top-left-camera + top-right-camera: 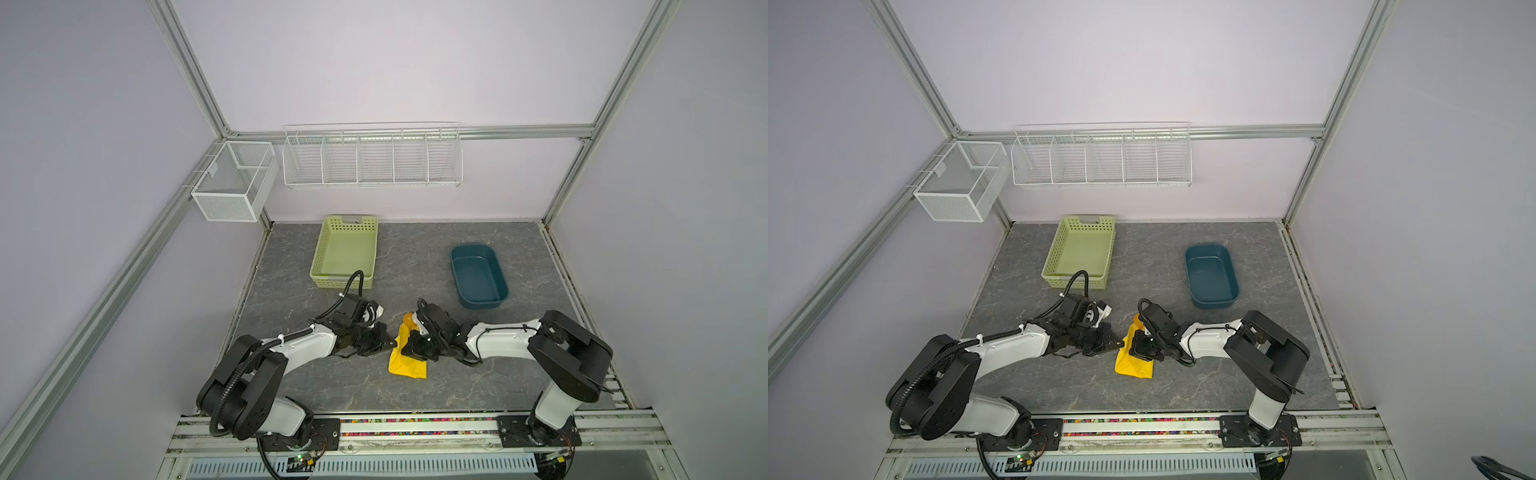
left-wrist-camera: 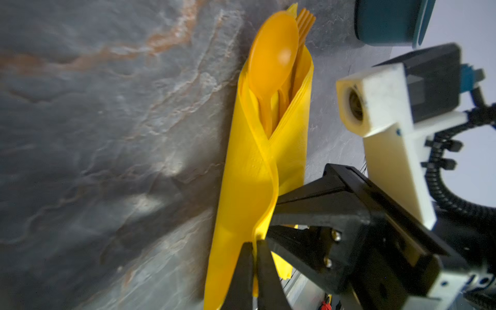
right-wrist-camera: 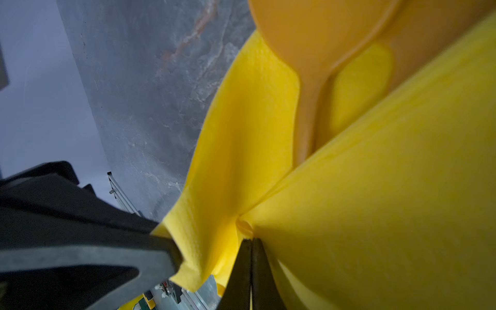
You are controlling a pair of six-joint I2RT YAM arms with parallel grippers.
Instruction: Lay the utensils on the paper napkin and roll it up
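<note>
Rolling step in hand. Napkin [image 1: 405, 359] lies near the front middle of the worktop [image 1: 316, 386], already folded over the utensils [image 2: 276, 61] into a loose wrap. Spoon bowl and fork tines poke out the far end, seen in the left wrist view.

Left gripper [image 2: 253, 257]: jaws together, pinching a napkin edge. Right gripper [image 3: 251, 257]: jaws together, clamped on a napkin fold, close beside the spoon handle [image 3: 308, 112].

In a top view both grippers meet over the wrap, one from each side. Green basket [image 1: 345, 249] and blue tub [image 1: 478, 276] sit well apart, toward the back edge.

Next, likely: keep the paper taut and turn the held edge over the bundle to tighten it. Thin paper may tear or slip, and the utensils could slide out the open end.
</note>
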